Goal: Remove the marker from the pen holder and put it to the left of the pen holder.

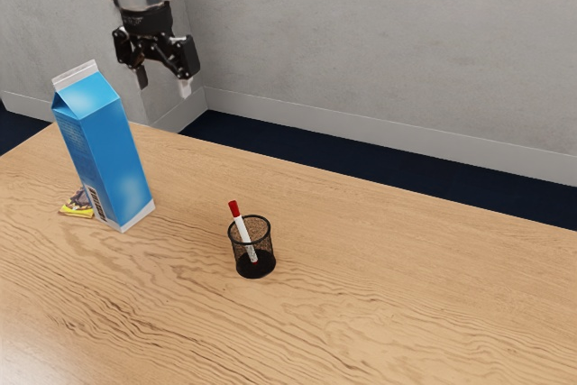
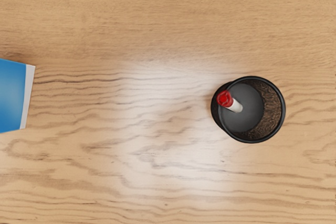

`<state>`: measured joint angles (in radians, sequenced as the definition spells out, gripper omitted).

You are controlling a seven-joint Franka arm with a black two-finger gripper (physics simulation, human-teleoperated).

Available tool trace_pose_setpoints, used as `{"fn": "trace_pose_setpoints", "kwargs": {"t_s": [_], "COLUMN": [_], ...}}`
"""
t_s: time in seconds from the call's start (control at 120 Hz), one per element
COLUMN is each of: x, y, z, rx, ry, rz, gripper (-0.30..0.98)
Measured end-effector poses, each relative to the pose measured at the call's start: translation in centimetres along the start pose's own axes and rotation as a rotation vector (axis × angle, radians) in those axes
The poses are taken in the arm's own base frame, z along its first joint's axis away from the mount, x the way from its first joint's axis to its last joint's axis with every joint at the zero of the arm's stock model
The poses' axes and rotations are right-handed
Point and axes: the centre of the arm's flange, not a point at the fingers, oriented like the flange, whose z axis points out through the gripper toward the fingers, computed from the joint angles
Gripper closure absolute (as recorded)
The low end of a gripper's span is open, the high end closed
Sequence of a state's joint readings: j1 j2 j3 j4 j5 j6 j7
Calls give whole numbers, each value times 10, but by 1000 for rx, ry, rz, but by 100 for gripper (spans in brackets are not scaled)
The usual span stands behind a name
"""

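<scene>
High above the table's far edge, at the exterior view's upper left, my gripper [image 1: 164, 87] hangs open, its two fingers well apart with nothing between them. The white marker [image 1: 242, 230] with a red cap leans inside the black mesh pen holder [image 1: 265, 245], its capped end rising past the rim toward the exterior view's left. From above, in the wrist view, the marker [image 2: 229, 102] rests against one side of the round pen holder [image 2: 272, 109]. Gripper and marker are far apart.
A tall blue carton [image 1: 104, 151] stands on the wooden table [image 1: 361, 304], toward the exterior view's left of the pen holder; part of the carton [image 2: 11, 95] is in the wrist view. A small yellow-edged packet [image 1: 77, 204] lies beside its base.
</scene>
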<state>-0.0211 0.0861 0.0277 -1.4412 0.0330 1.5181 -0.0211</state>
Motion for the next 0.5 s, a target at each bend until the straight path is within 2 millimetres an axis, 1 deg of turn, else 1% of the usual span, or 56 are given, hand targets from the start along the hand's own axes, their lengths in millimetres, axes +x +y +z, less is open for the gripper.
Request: {"fn": "trace_pose_setpoints", "kwargs": {"t_s": [0.108, 0.183, 0.3, 0.358, 0.375, 0.392, 0.425, 0.45, 0.5], "x": [2, 8, 11, 13, 14, 14, 12, 11, 9], "y": [1, 0, -14, -13, -12, -11, -13, -17, -22], "z": [3, 14, 20, 28, 34, 46, 79, 100, 128], "rx": [-4, -9, -16, -25, -31, -40, -67, -85, -111], "ry": [-6, -24, -35, -44, -50, -68, -109, -130, -148], "rz": [-2, -6, -35, -36, -36, -38, -52, -66, -89], "gripper": [0, 0, 0, 0, 0, 0, 0, 0, 0]}}
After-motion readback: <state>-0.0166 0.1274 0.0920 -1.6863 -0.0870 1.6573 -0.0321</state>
